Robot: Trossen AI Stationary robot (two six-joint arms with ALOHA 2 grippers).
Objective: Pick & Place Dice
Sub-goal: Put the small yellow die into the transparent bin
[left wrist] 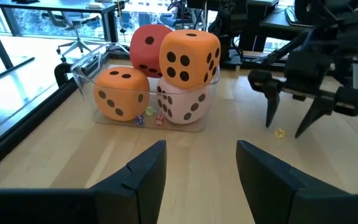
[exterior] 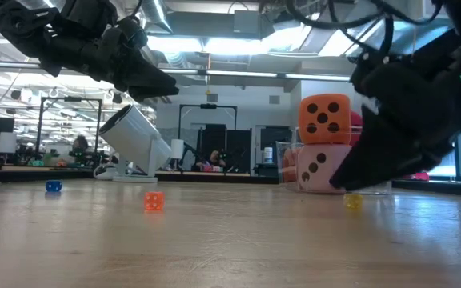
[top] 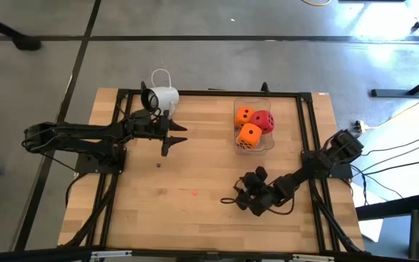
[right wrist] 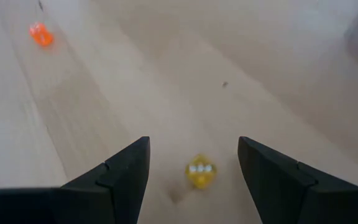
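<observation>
1. The four big foam dice sit together in a clear plastic box (top: 236, 142) at the far right of the table (top: 195, 218): an orange die (left wrist: 189, 57) stacked on a pale pink die (left wrist: 182, 102), another orange die (left wrist: 120, 93) beside them, and a red die (left wrist: 146, 48) behind.
2. A few tiny dice are also about: a little yellow die (right wrist: 200, 172) and a small orange die (exterior: 154, 201) lie on the bare wood, and a blue one (exterior: 53, 186) lies farther off. Three more seem to lie in the box at the foot of the big ones.
3. The right gripper (right wrist: 192, 163) is low over the table with its fingers spread apart, and the yellow die lies right between the tips, not yet pinched.
4. The left gripper (left wrist: 201, 165) hovers near the white camera (top: 160, 97), jaws apart and empty, pointing toward the box.
5. To my eye this is the picking step. Next the right fingers need to settle around the yellow die and close gently, since something so small could skid away.
</observation>
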